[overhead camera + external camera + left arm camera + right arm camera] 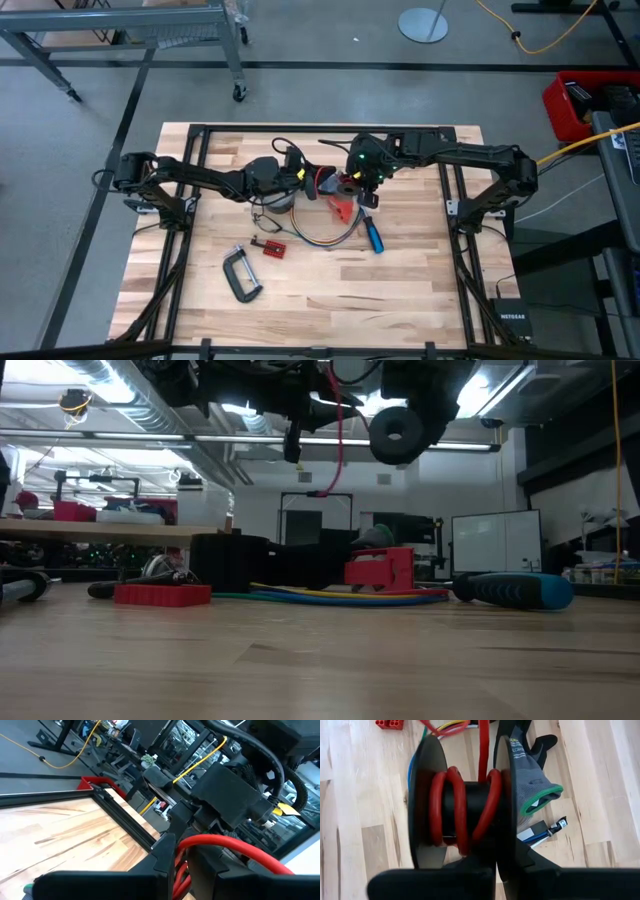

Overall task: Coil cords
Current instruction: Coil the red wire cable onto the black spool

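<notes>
1. table [400,270]: pale wood planks, smooth and matt.
2. red cord [455,810]: smooth, slightly glossy plastic sheath.
3. spool [427,795]: matt black plastic.
4. glove [530,785]: grey knitted cloth.
5. c-clamp [240,273]: dark metal.

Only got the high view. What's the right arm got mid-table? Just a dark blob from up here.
Observer: Right gripper holds a black spool; the right wrist view shows red cord looped around its hub.
Operator: Resting or lifted?
Observer: Lifted. The low view shows it in the air, cord hanging below.
Operator: Left side?
Observer: Left gripper: the cord passes between its jaws; whether they clamp it, can't tell.
</notes>
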You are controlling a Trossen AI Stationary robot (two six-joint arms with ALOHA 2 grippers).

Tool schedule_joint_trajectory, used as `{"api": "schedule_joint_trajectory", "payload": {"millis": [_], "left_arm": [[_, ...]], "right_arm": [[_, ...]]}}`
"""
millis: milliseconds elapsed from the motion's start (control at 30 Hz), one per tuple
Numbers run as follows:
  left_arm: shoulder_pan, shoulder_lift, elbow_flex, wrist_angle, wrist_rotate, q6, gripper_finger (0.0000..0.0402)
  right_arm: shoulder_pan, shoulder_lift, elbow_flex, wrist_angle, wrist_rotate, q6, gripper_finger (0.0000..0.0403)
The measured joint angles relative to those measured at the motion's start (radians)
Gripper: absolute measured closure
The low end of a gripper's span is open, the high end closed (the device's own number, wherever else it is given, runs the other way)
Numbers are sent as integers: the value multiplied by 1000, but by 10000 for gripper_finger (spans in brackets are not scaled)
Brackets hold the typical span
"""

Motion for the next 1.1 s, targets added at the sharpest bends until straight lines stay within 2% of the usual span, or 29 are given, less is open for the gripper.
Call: {"api": "schedule_joint_trajectory", "payload": {"millis": [367, 667, 933, 1100], "left_arm": [[0, 0, 1, 20, 3, 3, 396], [-1, 0, 2, 41, 3, -24, 398], [-2, 0, 2, 52, 8, -26, 381], [-2, 0, 2, 87, 87, 8, 358]], "right_arm": [[0, 0, 0, 15, 2, 0, 394], [0, 0, 0, 73, 3, -1, 394], [0, 0, 0, 84, 3, -1, 394], [0, -1, 0, 83, 3, -1, 394]]}}
